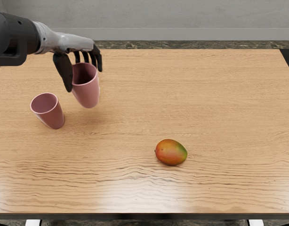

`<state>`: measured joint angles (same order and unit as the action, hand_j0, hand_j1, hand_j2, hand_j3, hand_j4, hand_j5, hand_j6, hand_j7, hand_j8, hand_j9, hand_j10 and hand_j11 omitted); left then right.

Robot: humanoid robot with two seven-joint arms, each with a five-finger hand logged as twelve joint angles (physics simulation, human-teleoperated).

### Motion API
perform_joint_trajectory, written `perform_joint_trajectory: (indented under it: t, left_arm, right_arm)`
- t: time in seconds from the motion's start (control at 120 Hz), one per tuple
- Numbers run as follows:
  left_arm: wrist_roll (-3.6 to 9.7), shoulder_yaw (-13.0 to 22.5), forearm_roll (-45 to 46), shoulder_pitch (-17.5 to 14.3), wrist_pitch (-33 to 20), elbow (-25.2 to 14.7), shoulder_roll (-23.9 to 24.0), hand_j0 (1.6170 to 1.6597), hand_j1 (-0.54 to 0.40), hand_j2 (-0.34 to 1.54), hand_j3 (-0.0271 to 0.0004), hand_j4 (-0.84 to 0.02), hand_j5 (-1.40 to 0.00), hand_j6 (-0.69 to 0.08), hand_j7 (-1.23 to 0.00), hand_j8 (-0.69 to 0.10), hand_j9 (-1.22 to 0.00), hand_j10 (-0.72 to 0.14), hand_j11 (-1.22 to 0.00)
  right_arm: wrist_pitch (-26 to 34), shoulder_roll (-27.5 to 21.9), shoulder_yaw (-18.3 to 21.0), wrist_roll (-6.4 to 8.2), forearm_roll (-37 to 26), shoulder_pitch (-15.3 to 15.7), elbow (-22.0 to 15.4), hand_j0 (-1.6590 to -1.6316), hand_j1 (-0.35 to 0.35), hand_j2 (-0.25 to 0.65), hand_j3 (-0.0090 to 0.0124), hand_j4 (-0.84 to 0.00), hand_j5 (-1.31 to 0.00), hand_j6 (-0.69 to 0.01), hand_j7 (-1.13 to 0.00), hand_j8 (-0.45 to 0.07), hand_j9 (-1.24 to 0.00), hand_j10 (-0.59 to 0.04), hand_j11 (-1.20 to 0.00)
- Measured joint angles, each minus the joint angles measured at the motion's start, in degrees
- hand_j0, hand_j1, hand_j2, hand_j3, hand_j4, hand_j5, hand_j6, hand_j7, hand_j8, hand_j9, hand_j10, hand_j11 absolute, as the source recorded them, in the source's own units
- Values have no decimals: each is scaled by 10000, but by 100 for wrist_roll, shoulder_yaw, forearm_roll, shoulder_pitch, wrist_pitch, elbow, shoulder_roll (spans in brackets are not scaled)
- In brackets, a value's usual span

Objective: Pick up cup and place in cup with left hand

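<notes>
Grey wall (158, 16) behind, wooden table (205, 94) below, the left hand (77, 44) clamps a pink cup (86, 92).

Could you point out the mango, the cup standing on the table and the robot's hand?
mango (171, 152): head view, middle of its skin
standing pink cup (51, 115): head view, outer side
left hand (75, 43): head view, back

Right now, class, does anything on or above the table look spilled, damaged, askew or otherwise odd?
Nothing stands out. The left hand holds one pink cup mouth up, the other pink cup stands upright on the table, and the mango looks unbruised. I see no spill or crack.
</notes>
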<state>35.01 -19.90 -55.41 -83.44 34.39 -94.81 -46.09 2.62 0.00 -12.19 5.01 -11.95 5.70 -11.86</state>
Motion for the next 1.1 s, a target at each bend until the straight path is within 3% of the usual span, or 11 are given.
perform_joint_trajectory:
  t: [0.575, 1.1]
  left_arm:
    - [0, -149, 363, 73, 63, -1, -984, 16576, -1446, 2995, 0, -4786, -6339, -3712, -6390, -3720, -6313, -4801, -6316]
    - [0, -88, 346, 362, 66, 309, -1255, 16577, -1538, 2913, 0, -4798, -6408, -3498, -6418, -3529, -6345, -4835, -6348]
  right_arm:
    - [0, 0, -3, 0, 0, -15, -40, -16581, -3165, -55, 0, -272, -353, -272, -352, -272, -352, -271, -352]
    - [1, 0, -3, 0, -1, -31, -44, -16581, -3163, -55, 0, -273, -355, -273, -355, -273, -355, -273, -355]
